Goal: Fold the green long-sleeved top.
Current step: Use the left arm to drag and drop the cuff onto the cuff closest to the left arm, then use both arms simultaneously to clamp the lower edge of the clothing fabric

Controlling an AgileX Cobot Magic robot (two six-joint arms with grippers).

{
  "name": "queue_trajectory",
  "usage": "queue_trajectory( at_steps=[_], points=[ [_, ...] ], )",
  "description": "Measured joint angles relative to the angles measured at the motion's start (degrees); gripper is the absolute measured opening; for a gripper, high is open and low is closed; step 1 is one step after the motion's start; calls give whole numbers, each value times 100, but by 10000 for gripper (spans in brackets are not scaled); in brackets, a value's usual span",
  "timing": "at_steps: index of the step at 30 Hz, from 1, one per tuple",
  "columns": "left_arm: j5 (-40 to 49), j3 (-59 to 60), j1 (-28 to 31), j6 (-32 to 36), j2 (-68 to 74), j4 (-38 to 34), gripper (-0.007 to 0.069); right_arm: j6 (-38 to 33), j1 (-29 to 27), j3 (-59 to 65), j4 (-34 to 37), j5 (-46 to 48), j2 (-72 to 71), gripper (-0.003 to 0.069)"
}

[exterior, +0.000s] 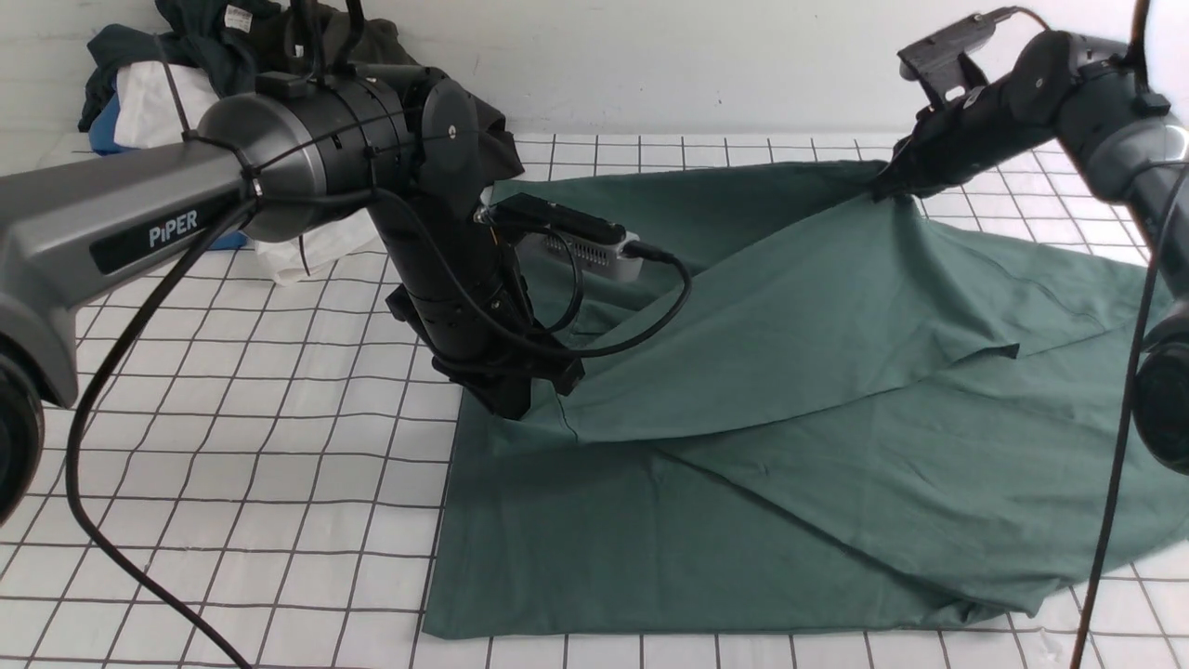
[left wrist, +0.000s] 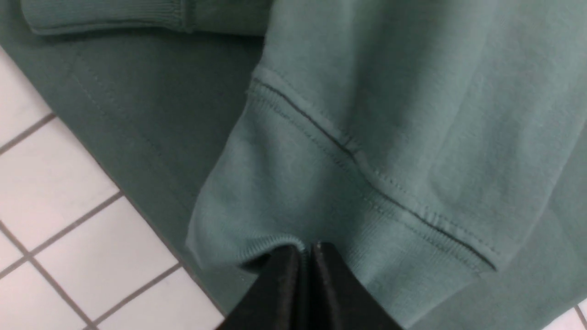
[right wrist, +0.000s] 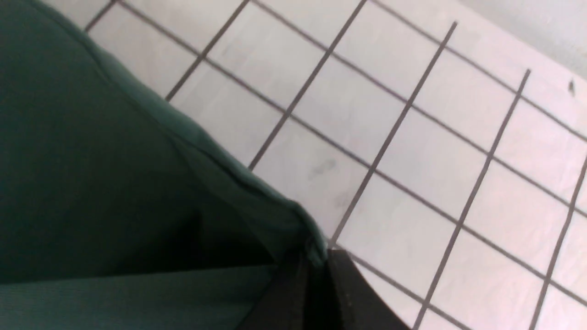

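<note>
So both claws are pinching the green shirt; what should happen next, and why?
Probably open both and let go of the shirt. The left gripper and right gripper are each shut on an edge of the green top, which is only partly folded.

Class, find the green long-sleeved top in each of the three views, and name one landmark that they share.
Front view: the green long-sleeved top covers the centre and right, one flap lifted.
Left wrist view: it fills most of the frame, ribbed edge pinched in the shut left gripper.
Right wrist view: it fills about half the frame, edge pinched in the shut right gripper.
Shared landmark: the white gridded tabletop.
</note>
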Motion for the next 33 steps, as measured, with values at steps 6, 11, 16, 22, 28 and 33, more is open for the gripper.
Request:
queue_trajectory(
  at_steps=[6, 11, 16, 22, 28, 33],
  points=[
    [-30, 0, 0, 0, 0, 23, 116, -12, -162, 72, 549, -111, 43, 147],
    [-45, 0, 0, 0, 0, 28, 269, -46, -459, 383, 571, 185, -409, 391],
    [-45, 0, 0, -5, 0, 28, 362, -20, -919, 1596, 426, 1103, -1470, 458],
    [-10, 0, 0, 0, 0, 17, 372, 50, -1121, 3340, -463, 703, -1757, 438],
    [10, 0, 0, 21, 0, 17, 372, 133, -1050, 3791, -637, -329, -1696, 337],
    [10, 0, 0, 36, 0, 17, 351, 133, -973, 3792, -839, -596, -1672, 101]
  ],
)
